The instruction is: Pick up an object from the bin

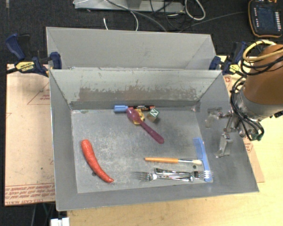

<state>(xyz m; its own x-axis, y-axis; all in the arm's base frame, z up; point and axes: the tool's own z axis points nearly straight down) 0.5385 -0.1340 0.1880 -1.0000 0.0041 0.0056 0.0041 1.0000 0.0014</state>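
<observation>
Over by the right wall of the bin point(132, 86), the gripper point(223, 147) hangs above the slope, and I honestly can't tell if it's open or closed. The closest thing is a blue plastic comb point(201, 157) on the floor just left of it, beside an orange-handled paintbrush point(172, 160) and metal cutlery point(172, 175).

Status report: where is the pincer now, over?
Pincer above right wall. Nearest thing: blue comb, paintbrush beside it. Nothing in between.

Grey metal bin point(132, 86): curved red plastic pepper point(96, 161) front left, purple plastic spoon point(145, 125) rear centre, orange-handled brush point(172, 160) just behind silver metal forks point(172, 175), front right.
</observation>
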